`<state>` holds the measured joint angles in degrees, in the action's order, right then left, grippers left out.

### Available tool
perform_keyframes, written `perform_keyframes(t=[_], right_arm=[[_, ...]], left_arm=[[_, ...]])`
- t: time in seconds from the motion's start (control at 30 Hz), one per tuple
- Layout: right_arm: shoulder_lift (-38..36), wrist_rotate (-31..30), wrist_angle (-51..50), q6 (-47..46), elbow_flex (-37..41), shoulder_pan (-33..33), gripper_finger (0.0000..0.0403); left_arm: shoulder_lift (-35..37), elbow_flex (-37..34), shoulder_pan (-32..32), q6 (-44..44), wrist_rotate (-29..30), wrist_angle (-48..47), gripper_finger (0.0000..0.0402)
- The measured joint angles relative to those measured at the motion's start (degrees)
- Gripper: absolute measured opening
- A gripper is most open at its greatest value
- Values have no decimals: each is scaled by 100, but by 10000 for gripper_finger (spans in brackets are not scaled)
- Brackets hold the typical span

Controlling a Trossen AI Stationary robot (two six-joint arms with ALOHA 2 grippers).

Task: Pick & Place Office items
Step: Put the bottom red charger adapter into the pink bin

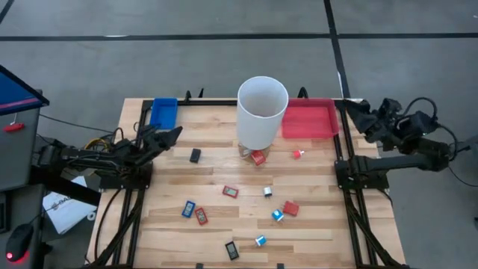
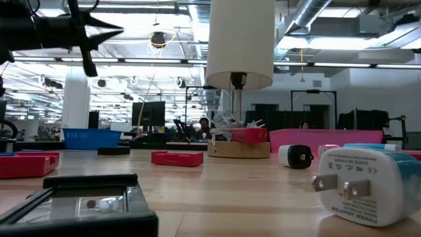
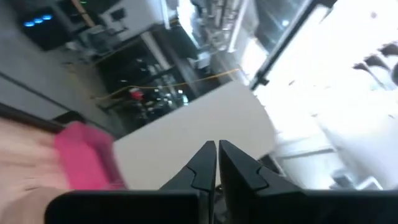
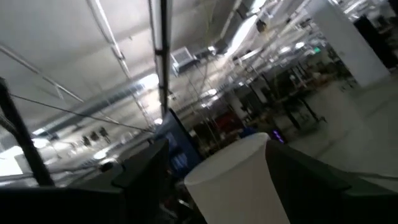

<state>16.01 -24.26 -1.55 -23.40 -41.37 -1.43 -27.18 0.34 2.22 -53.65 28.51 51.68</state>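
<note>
The office items lie scattered on the wooden table: a black piece (image 1: 195,155), red pieces (image 1: 230,191) (image 1: 290,208) (image 1: 201,216), a blue piece (image 1: 188,208) and blue-white plugs (image 1: 277,215) (image 1: 260,240). A red bit (image 1: 258,158) lies at the foot of the tall white cylinder (image 1: 262,112). My left gripper (image 1: 170,137) (image 3: 216,155) is shut and empty, raised over the table's left side near the blue tray (image 1: 163,112). My right gripper (image 1: 357,113) (image 4: 214,149) is open and empty, raised high by the table's far right corner.
The red tray (image 1: 308,118) sits at the far right and the blue tray at the far left, with the white cylinder between them. A second black piece (image 1: 232,249) lies near the front edge. Dark frame rails run along both table sides.
</note>
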Motion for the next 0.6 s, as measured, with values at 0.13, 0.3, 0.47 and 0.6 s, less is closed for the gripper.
perform_keyframes(t=[0.13,0.3,0.47,0.6], right_arm=[[412,-115,-534,0,-448,0,251],[633,-115,-762,-8,-875,-5,202],[669,116,-1064,-133,-1191,-125,130],[762,483,-1385,-388,-1403,-309,84]], left_arm=[[1,1,2,84,179,158,12],[0,0,7,-43,506,143,29],[1,68,7,189,336,374,90],[0,508,4,794,54,426,160]])
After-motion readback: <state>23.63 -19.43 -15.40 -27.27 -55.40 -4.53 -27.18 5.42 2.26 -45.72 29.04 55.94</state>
